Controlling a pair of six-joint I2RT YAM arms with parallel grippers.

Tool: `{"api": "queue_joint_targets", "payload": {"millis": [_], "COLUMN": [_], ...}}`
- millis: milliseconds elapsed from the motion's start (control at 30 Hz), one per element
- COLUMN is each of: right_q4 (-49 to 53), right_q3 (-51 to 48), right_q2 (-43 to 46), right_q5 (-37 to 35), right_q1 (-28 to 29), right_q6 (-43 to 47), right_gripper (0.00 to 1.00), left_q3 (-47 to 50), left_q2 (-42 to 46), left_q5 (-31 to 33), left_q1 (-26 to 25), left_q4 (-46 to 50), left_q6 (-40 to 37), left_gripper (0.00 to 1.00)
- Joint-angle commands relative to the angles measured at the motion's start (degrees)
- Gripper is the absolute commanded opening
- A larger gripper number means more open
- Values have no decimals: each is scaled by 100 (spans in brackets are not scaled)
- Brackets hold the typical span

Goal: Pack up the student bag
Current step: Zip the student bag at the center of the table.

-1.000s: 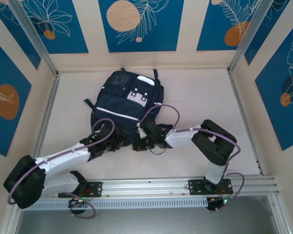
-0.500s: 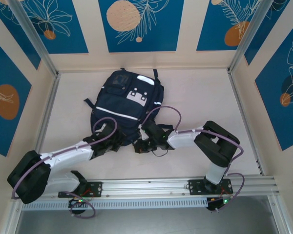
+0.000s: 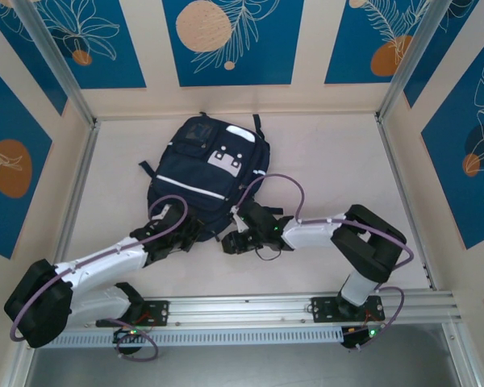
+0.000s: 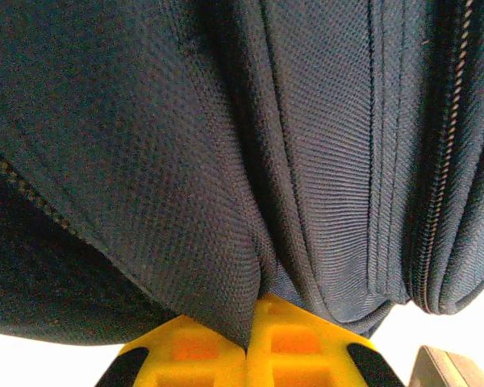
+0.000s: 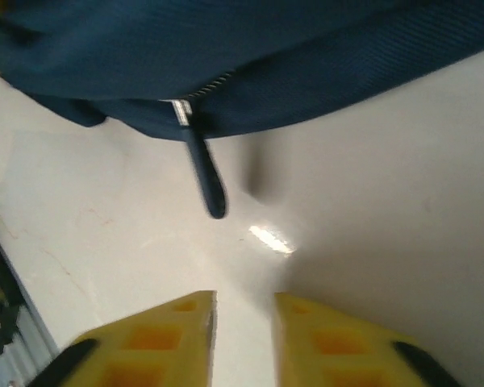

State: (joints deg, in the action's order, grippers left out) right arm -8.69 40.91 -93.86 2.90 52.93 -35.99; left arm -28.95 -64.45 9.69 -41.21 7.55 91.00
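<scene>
The left end effector (image 4: 248,345) is cropped at the bottom edge. Above the right end effector (image 5: 244,300), the student bag (image 5: 226,48) and its zipper pull (image 5: 203,173) are blurred.

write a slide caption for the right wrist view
Right gripper open, apart from the dark zipper pull dangling off the student bag edge

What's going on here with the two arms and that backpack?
Two robot arms are working at the near edge of the student bag, which lies on the table. The left gripper is shut on a fold of the bag's fabric. The right gripper is open just short of a dangling zipper pull, not holding it.
</scene>
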Motion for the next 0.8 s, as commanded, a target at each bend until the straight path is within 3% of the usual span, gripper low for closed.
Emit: {"api": "queue_joint_targets", "payload": {"millis": [0, 67, 133, 367, 600, 767], "right_q4": [-876, -1174, -1190, -1360, -1233, -1188], "right_q3": [-495, -677, -640, -204, 263, 502], "right_q2": [453, 616, 603, 84, -623, -1004], "right_q5": [-613, -772, -630, 354, 460, 538], "right_q1": [83, 82, 13, -160, -153, -136], "right_q6": [599, 777, 863, 746, 649, 547], "right_gripper": [50, 58, 59, 54, 54, 47], "left_q3": [-27, -19, -14, -19, -56, -58], "left_q2": [80, 107, 116, 81, 90, 83], "left_q5": [52, 54, 45, -3, -33, -46], "left_q1": [52, 59, 52, 54, 54, 59], "left_q4": [298, 297, 284, 273, 302, 297], "left_q6": [-105, -91, -91, -92, -113, -109], "left_gripper": [0, 0, 0, 0, 0, 0]}}
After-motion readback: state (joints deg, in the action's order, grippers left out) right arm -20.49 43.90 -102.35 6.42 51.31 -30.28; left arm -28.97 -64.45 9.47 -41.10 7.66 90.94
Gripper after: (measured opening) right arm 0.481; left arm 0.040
